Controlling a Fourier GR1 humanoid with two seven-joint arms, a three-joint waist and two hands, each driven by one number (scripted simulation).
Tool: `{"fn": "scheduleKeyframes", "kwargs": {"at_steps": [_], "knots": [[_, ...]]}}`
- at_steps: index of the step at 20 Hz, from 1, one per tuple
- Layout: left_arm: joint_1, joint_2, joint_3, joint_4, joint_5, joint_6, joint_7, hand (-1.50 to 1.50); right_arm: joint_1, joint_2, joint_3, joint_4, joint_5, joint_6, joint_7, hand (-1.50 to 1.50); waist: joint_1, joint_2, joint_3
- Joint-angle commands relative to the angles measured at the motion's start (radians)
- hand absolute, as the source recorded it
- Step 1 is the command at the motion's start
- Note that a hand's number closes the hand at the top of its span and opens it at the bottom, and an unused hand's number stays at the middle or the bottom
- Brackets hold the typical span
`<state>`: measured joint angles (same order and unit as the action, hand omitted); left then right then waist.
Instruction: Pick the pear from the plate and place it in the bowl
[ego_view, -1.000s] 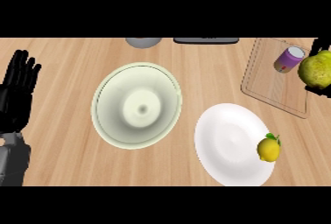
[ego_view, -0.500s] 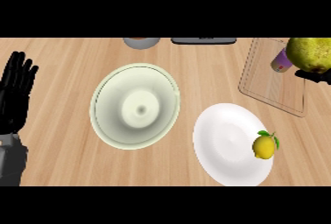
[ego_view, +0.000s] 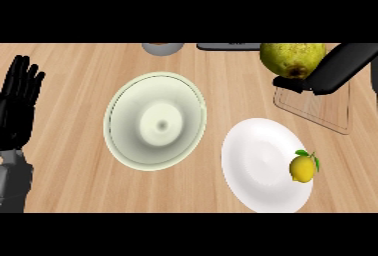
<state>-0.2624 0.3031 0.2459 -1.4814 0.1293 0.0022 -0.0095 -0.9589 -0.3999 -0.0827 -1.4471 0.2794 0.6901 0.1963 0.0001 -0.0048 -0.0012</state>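
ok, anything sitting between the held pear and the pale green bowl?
Nothing: in the head view only bare wooden counter lies between the yellow-green pear in the right hand and the pale green round bowl.

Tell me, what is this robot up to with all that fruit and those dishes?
The robot's right hand holds a greenish pear up near the far right of the wooden counter. The pear is off the white plate, where only a lemon lies near the right rim. The pale green bowl to the left has nothing in it yet. The left hand rests open at the left edge, fingers up.
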Motion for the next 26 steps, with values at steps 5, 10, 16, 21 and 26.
{"fn": "scheduleKeyframes", "kwargs": {"at_steps": [5, 10, 16, 21, 26], "knots": [[-0.028, 0.035, 0.027, 0.046, 0.006, -0.025, -0.018, 0.00, -0.071, 0.190, 0.172, 0.015, 0.070, -0.035, 0.158, 1.50, 0.007, 0.005, 0.000], [0.061, -0.043, -0.023, -0.031, -0.020, 0.010, -0.031, 0.00, -0.051, 0.345, 0.272, 0.047, 0.133, -0.108, 0.244, 1.50, 0.011, 0.004, 0.000], [-0.019, -0.003, -0.008, -0.029, -0.013, 0.007, 0.036, 0.00, 0.047, 0.388, 0.376, 0.145, 0.304, -0.252, 0.118, 1.50, 0.007, 0.006, 0.001], [0.009, -0.008, -0.012, -0.046, -0.002, -0.013, 0.030, 0.00, 0.001, 0.399, 0.486, 0.350, 0.314, -0.441, 0.186, 1.50, 0.025, 0.009, 0.001], [0.013, -0.048, -0.051, -0.058, -0.037, 0.014, 0.010, 0.00, 0.016, 0.400, 0.518, 0.497, 0.176, -0.591, 0.166, -1.50, 0.035, 0.011, 0.001]]}}
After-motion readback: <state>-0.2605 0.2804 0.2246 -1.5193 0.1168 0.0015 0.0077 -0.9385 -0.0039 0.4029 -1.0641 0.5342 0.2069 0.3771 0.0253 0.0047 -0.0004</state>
